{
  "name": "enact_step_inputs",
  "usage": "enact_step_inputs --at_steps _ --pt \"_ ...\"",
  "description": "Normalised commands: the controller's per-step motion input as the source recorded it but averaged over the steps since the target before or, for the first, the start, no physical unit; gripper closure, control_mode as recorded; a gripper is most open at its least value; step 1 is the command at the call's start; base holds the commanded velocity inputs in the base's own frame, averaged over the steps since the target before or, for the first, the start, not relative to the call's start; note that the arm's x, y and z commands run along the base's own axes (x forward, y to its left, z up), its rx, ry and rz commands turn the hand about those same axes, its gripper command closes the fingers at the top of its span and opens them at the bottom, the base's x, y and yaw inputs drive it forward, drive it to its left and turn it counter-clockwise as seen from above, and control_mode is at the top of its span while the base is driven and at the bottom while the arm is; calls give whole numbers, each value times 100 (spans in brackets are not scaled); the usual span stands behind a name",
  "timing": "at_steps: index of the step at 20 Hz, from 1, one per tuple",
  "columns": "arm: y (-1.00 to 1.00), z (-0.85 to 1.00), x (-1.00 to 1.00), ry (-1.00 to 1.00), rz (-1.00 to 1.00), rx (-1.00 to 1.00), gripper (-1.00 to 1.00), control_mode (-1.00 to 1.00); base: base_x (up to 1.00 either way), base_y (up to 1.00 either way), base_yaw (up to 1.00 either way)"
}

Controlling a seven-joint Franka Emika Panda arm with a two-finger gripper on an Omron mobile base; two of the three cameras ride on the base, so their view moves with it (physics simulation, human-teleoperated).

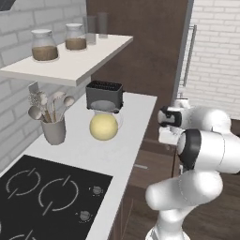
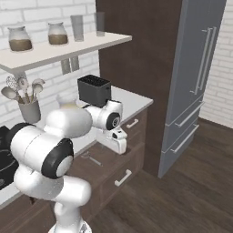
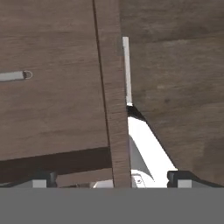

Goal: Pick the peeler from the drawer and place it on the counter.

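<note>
Wide dark brown wooden drawer (image 3: 52, 87) pulled out; slim grey metal peeler (image 3: 15, 76) lies on its floor. Two-finger gripper (image 3: 111, 177), jaws spread wide and empty, straddles the drawer's front panel.

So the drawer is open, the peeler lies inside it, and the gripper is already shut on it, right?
Not quite. The drawer is open with the peeler lying inside, but the gripper is open and clear of it, as the hand view shows.
</note>
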Motion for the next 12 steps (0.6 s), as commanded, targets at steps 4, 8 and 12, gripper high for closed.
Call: enact_step_inputs --at_steps 4,8,12 --pt "-31 -46 42 7 0 7 -100 -100 0 0 0" --pt "-25 -41 20 2 -1 2 -100 -100 0 0 0" --pt "-7 -78 19 -5 -4 -4 -100 -100 0 0 0"
